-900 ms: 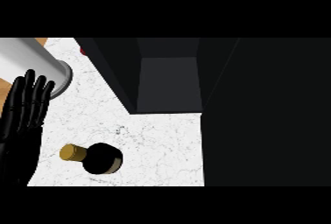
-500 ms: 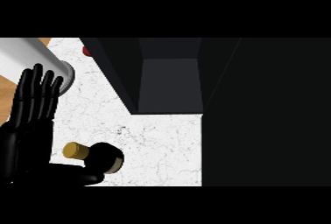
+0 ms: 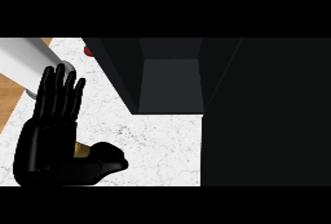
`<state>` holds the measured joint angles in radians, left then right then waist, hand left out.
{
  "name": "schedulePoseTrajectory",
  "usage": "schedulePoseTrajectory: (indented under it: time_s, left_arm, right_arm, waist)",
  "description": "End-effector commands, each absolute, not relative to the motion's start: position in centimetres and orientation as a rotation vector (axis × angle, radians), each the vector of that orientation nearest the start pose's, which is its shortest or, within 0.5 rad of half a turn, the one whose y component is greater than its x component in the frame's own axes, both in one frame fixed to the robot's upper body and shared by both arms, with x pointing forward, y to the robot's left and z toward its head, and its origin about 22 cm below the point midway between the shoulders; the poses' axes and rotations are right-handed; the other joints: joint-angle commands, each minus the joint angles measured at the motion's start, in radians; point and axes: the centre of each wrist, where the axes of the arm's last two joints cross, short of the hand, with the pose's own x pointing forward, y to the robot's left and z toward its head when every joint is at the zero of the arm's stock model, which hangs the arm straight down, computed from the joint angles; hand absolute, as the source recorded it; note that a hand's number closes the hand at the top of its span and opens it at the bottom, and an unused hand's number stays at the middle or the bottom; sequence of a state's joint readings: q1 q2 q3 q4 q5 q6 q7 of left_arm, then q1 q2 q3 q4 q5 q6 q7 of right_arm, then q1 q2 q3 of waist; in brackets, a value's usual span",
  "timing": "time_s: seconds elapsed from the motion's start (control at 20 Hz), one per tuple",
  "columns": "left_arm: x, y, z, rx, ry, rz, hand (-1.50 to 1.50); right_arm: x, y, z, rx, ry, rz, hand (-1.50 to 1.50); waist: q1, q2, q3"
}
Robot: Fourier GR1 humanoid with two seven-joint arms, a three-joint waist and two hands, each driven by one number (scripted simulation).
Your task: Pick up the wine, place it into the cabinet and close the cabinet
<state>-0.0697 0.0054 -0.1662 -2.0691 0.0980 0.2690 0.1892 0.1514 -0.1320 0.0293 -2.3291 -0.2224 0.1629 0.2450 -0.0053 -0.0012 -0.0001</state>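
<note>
The wine bottle stands upright on the white marble counter [image 3: 161,144] at the lower left. Only its gold neck [image 3: 81,151] shows plainly. Its dark body [image 3: 108,158] blends with the black of my left hand [image 3: 48,144], which covers the bottle's top end. The hand's fingers [image 3: 59,92] point straight up the view and its thumb reaches right toward the bottle's body. The fingers are not curled round the bottle. The dark cabinet [image 3: 171,83] stands open at the upper middle, to the right of the hand. My right hand is out of view.
A large dark panel [image 3: 265,113], seemingly the cabinet door, fills the right side. A pale grey cylinder [image 3: 29,61] comes in at the upper left above the fingers. A small red thing [image 3: 89,51] peeks out by the cabinet's left corner. Wooden floor [image 3: 13,96] shows past the counter's left edge.
My left hand has moved right and forward, from the left edge onto the bottle, now hiding part of its neck. The bottle has stayed in place.
</note>
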Motion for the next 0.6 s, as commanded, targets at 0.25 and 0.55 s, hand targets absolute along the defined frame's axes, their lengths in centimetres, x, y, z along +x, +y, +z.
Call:
schedulePoseTrajectory:
  time_s: [0.25,0.55]
  left_arm:
    - [19.5,16.7,14.0,-0.187,-1.884,0.210,-1.50]
    - [18.9,16.1,15.2,-0.144,-1.877,0.224,-1.50]
  right_arm:
    - [14.7,-24.9,16.0,0.217,-1.916,0.207,-1.50]
    - [13.0,-23.8,16.6,0.233,-1.902,0.218,-1.50]
  waist:
    - [0.003,0.000,0.000]
    - [0.002,-0.001,0.000]
